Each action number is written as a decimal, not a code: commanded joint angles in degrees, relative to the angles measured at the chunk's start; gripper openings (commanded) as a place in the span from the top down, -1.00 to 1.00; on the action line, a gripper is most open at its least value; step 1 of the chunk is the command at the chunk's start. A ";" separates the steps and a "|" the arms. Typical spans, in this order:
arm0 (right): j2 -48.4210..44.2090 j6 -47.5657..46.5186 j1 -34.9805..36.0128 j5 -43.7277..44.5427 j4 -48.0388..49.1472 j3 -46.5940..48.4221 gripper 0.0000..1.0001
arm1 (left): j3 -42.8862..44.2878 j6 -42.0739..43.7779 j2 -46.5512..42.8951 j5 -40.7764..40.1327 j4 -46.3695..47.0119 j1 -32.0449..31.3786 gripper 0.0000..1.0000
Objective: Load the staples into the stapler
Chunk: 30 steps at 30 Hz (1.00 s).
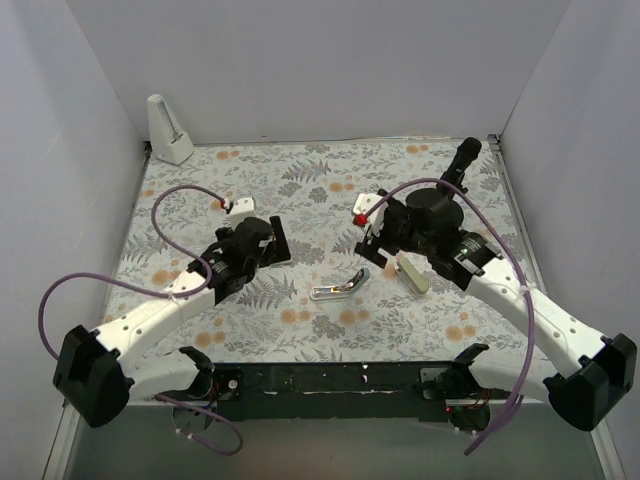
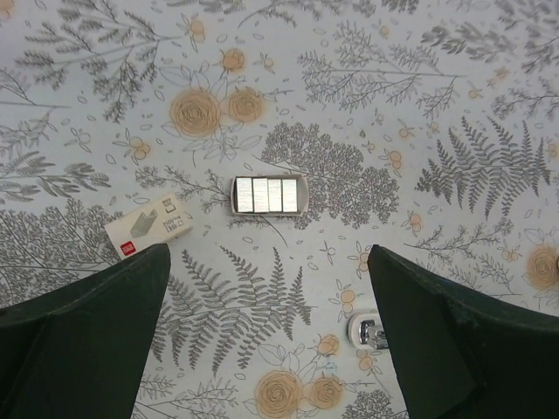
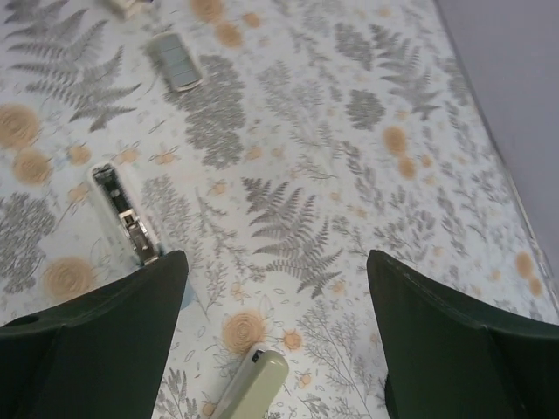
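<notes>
The stapler [image 1: 340, 288] lies swung open on the floral cloth between the arms; its light-blue body and silver rail show in the right wrist view [image 3: 125, 218], and one end shows in the left wrist view [image 2: 370, 332]. A small white tray of grey staples [image 2: 269, 194] lies ahead of my left gripper [image 2: 266, 253], with the beige-white box sleeve [image 2: 150, 227] to its left. The tray also shows far off in the right wrist view [image 3: 175, 59]. My left gripper [image 1: 272, 240] is open and empty. My right gripper [image 3: 275, 257] is open and empty, right of the stapler.
An olive-gold bar [image 1: 412, 272] lies right of the stapler, under my right arm; its end shows in the right wrist view [image 3: 258, 388]. A white metronome-shaped object [image 1: 168, 130] stands at the back left. White walls enclose the cloth [image 1: 300, 180].
</notes>
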 commanded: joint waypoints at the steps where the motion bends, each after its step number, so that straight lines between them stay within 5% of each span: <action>1: -6.02 15.75 0.06 16.37 10.46 -2.16 -0.86 | 7.02 -8.65 10.72 2.69 -9.14 0.05 -0.93; 5: -12.60 21.39 0.06 21.56 15.20 -7.77 -0.89 | 13.17 -11.20 20.75 1.73 -14.51 -0.22 -0.80; 11: -21.48 29.21 0.06 27.37 23.45 -20.52 -0.92 | 20.65 -12.26 29.92 -0.20 -19.88 -0.57 -0.32; 20: -24.93 30.98 0.06 31.94 24.79 -24.57 -0.93 | 26.54 -11.64 38.45 -1.44 -21.63 -0.48 0.19; 30: -25.46 31.33 0.06 33.27 24.62 -25.10 -0.93 | 27.07 -11.03 40.56 -2.14 -18.83 -0.04 0.24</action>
